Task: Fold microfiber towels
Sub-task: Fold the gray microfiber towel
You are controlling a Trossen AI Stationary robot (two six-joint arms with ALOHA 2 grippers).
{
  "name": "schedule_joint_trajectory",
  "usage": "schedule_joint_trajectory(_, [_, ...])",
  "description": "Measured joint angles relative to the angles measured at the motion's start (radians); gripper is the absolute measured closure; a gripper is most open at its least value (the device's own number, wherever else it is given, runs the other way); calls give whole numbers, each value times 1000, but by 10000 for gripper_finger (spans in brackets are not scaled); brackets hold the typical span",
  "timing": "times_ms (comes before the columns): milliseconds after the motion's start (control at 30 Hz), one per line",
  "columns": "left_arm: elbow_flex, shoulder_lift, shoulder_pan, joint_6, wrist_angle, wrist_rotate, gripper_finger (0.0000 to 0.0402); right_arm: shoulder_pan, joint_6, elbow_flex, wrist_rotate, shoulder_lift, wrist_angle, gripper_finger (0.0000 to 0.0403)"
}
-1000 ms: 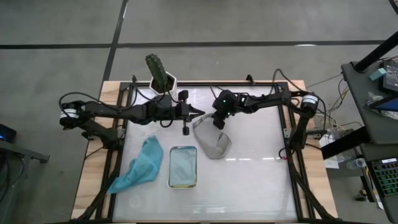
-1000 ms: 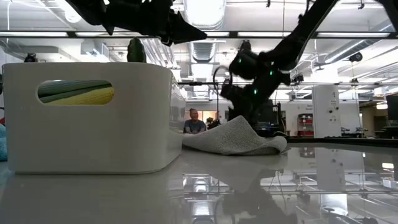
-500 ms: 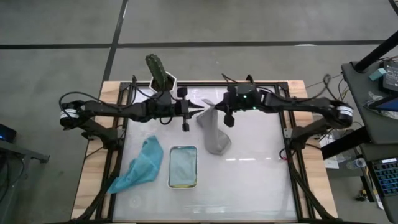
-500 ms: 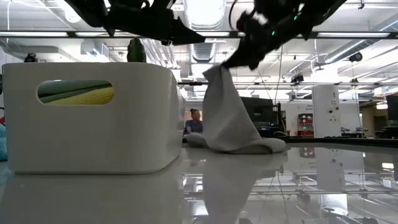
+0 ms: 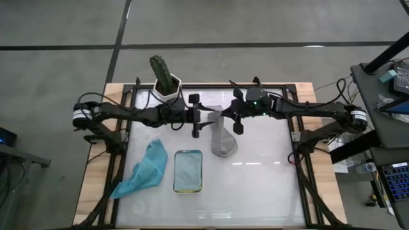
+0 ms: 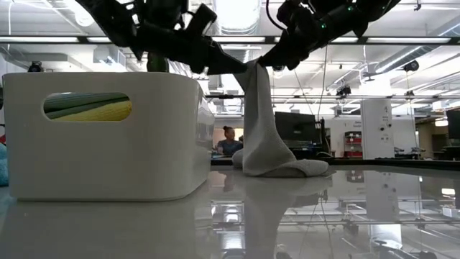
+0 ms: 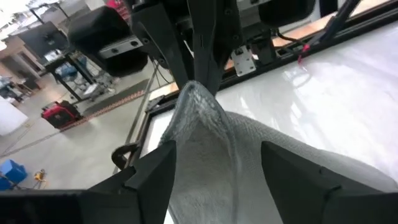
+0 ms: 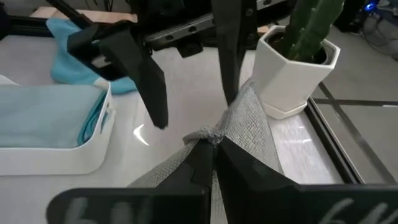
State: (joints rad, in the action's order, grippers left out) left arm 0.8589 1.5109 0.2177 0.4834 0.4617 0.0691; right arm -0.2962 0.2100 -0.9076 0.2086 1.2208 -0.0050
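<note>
Grey towel [image 5: 222, 135] between both grippers

nubby grey cloth towel [image 5: 222, 135], glossy white tabletop [image 5: 262, 172], smooth matt white plastic tray [image 6: 100, 137]

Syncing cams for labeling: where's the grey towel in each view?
High: grey towel at table centre, lifted corner between both grippers.
Low: hangs centre, right of the white tray.
Left wrist: fills the middle.
Right wrist: lower centre, pinched.
Shared landmark: the right gripper shut on its raised corner.
</note>
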Motion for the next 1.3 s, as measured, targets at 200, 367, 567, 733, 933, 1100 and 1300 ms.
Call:
schedule_joint_trajectory(200, [0,-7,0,74,-14,-19,180,0,0,2,0,4,-29,394])
schedule_joint_trajectory(367, [2,-87,21,93,-33,-43,180,0,1,8,0,5,-42,394])
schedule_joint_trajectory(567, [2,-52,69,90,-53,41,180,0,0,9,0,5,-42,394])
schedule_joint_trajectory(733, [7,3,74,81,-55,56,205,0,0,10,0,5,-42,394])
schedule_joint_trajectory(933, [33,17,75,78,-44,57,363,0,0,12,1,5,-42,394])
schedule_joint_trajectory(1100, [58,-34,74,67,-79,57,399,0,-1,12,0,-3,-42,394])
schedule_joint_trajectory(1300, [181,-89,52,12,-271,62,401,-1,-53,-9,1,-40,-44,388])
